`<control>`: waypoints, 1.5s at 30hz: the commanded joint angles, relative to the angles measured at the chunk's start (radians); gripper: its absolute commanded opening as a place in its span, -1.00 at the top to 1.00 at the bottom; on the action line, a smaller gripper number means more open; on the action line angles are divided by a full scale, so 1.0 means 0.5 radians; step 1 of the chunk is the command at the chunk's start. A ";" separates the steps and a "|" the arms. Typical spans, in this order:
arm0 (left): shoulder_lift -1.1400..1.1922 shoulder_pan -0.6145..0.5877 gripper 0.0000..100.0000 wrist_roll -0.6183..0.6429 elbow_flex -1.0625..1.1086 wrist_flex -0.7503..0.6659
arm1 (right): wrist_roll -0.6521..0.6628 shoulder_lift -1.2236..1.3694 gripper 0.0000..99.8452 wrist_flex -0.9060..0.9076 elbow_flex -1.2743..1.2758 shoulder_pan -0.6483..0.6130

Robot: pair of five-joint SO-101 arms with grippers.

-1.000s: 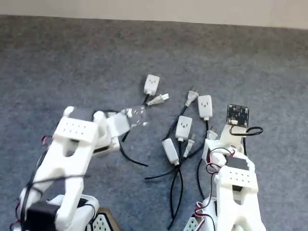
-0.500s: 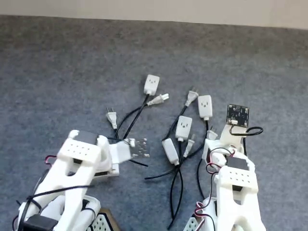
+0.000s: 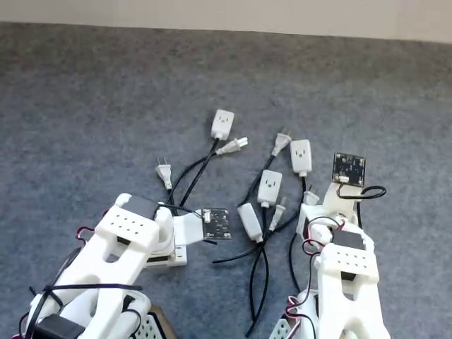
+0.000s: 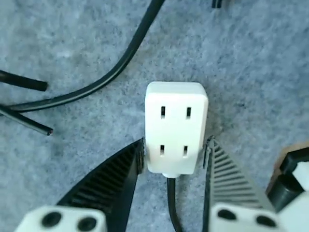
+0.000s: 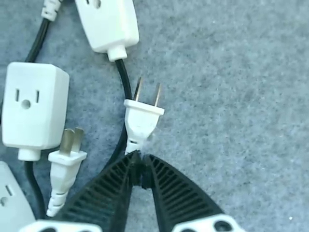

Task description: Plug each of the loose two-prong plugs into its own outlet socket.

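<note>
In the left wrist view a white socket block (image 4: pixel 176 121) with two pairs of slots lies on the grey carpet. My left gripper (image 4: pixel 175 147) is opening around its cord end, one finger at each side. In the right wrist view my right gripper (image 5: pixel 142 162) is shut on nothing by the tail of a white two-prong plug (image 5: pixel 142 118), whose prongs point away from me. Beside it lie another loose plug (image 5: pixel 65 162) and a three-hole socket (image 5: pixel 34 106). In the high view more sockets (image 3: pixel 222 123) (image 3: pixel 301 157) (image 3: pixel 269 187) and loose plugs (image 3: pixel 164 171) (image 3: pixel 233 146) (image 3: pixel 281 143) lie mid-carpet.
Black cords (image 3: pixel 258 272) cross between the two arms, and cut cord ends (image 4: pixel 46 130) lie close to the left gripper. A long white socket (image 3: pixel 250 220) sits between the arms. Bare grey carpet (image 3: pixel 92 92) spreads to the far left and far right.
The left arm has drawn back toward its base, uncovering the plug on the left of the carpet. The right arm has not moved.
</note>
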 commanded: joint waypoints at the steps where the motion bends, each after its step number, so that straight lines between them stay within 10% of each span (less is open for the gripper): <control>1: -0.044 -0.054 0.57 -0.025 -0.069 0.003 | 0.021 0.017 0.98 -0.029 -0.005 -0.017; 20: -0.038 -0.465 0.57 0.095 -0.769 0.215 | 0.021 0.017 0.98 -0.029 -0.008 -0.011; 30: -0.029 -0.477 0.57 0.282 -0.115 -0.611 | 0.021 0.017 0.98 -0.029 -0.008 -0.014; 45: -0.038 -0.496 0.57 0.565 -0.643 0.058 | 0.021 0.017 0.98 -0.026 -0.008 -0.014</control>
